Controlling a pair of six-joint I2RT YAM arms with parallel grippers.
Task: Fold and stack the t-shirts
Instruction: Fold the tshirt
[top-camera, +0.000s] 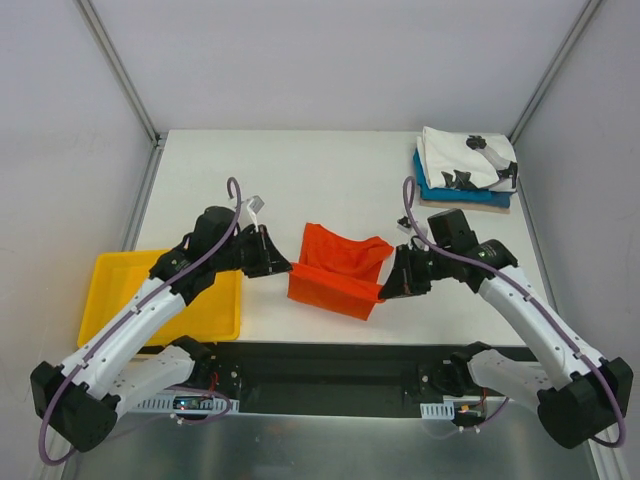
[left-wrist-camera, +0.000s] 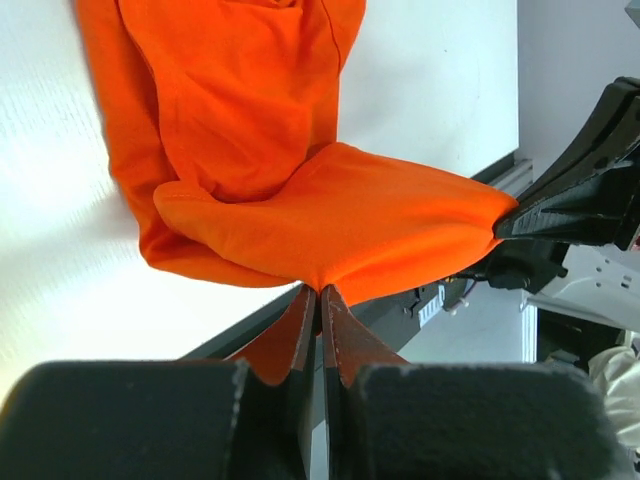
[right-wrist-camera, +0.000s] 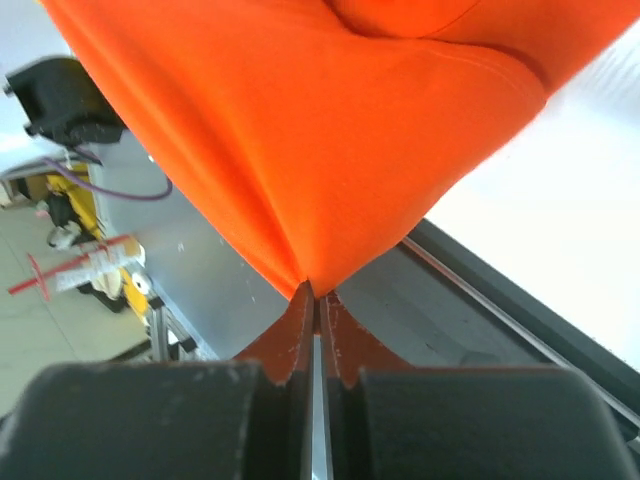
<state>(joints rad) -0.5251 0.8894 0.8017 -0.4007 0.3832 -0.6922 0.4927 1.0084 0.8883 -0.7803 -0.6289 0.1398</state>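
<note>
The orange-red t-shirt hangs partly folded between my two grippers near the table's front edge, its far part resting on the table. My left gripper is shut on its left near corner, seen in the left wrist view pinching the cloth. My right gripper is shut on its right near corner, seen in the right wrist view under the cloth. The white t-shirt with black marks lies folded on the teal-blue t-shirt at the back right.
A yellow plastic tray sits at the front left under my left arm. The white table ends in a dark front rail. Grey walls stand on both sides.
</note>
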